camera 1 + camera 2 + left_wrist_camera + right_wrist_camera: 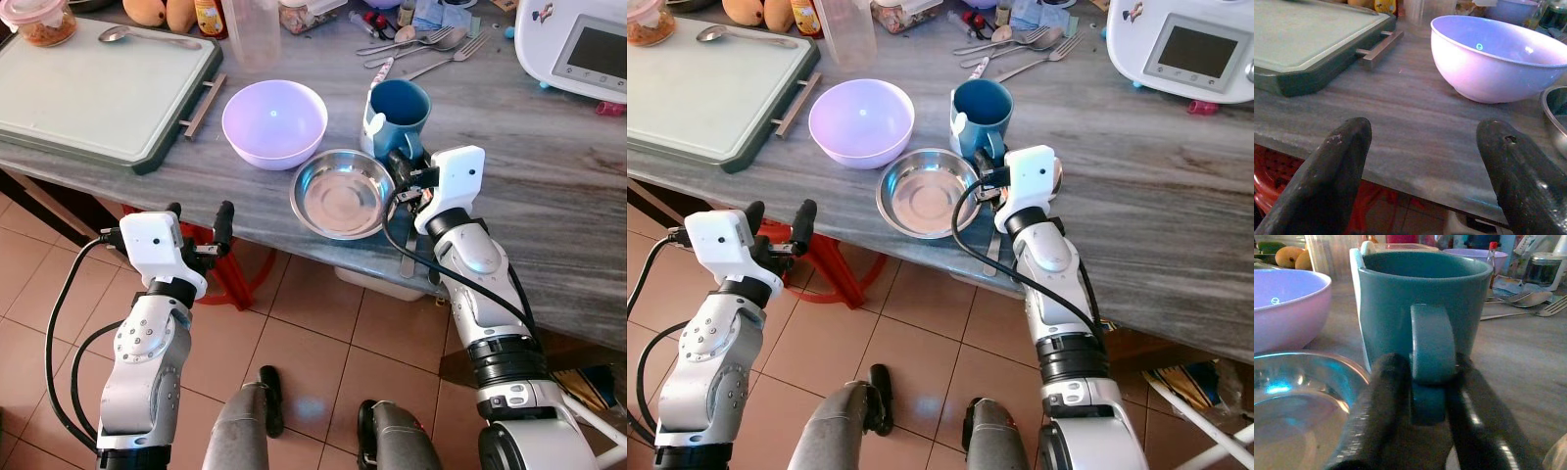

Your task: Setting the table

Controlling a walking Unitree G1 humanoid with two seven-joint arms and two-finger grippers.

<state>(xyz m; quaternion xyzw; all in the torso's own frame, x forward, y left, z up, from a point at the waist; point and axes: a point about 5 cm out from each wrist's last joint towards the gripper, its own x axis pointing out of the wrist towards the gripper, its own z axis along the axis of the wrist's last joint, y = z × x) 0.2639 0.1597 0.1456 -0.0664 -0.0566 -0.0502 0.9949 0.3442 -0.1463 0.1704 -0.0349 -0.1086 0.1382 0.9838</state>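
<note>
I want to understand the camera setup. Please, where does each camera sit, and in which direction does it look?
Left eye view: on the head, looking down at the counter; both arms show.
Right eye view: same scene, shifted sideways.
Left wrist view: looks along the open left end effector at the lilac bowl.
Right wrist view: looks along the right end effector, shut on the blue mug handle.
Both wrist views share the lilac bowl and steel bowl.
</note>
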